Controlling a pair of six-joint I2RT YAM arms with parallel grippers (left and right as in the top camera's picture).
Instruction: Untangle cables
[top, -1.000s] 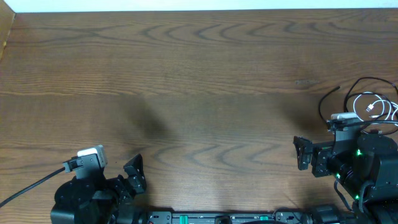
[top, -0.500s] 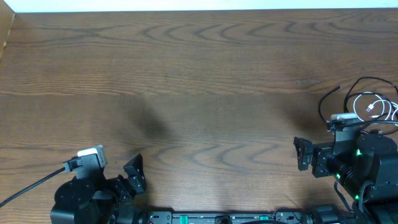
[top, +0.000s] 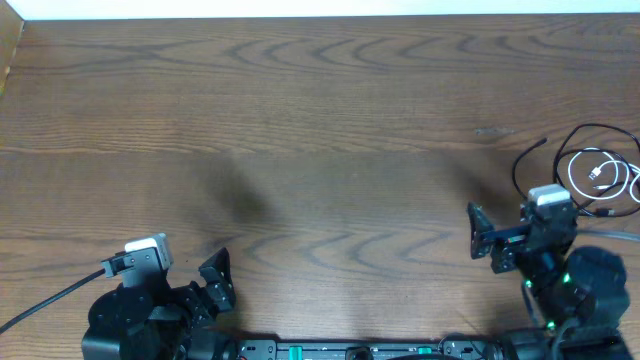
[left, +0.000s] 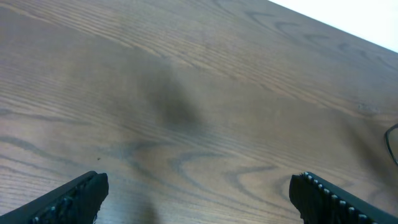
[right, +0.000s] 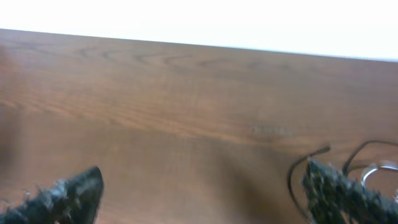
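Observation:
The cables lie in a loose heap at the table's right edge. A thin black cable (top: 517, 172) curves out of the heap, and a white cable (top: 598, 172) is coiled beside it. My right gripper (top: 482, 240) stands open just left of and below the heap, with nothing between its fingers. From the right wrist, the black cable (right: 297, 174) shows by the right finger and a bit of the white cable (right: 380, 168) farther right. My left gripper (top: 218, 280) stands open at the front left, far from the cables. Under its fingers (left: 74, 198) there is only bare wood.
The wooden table (top: 320, 120) stretches wide between the two arms. A thick black lead (top: 50, 295) runs off from the left arm to the left edge. The table's far edge meets a white strip (top: 320, 8).
The right arm has shifted, its gripper moving slightly up and left and its base lower in the overhead view. The left arm and the cables have not moved.

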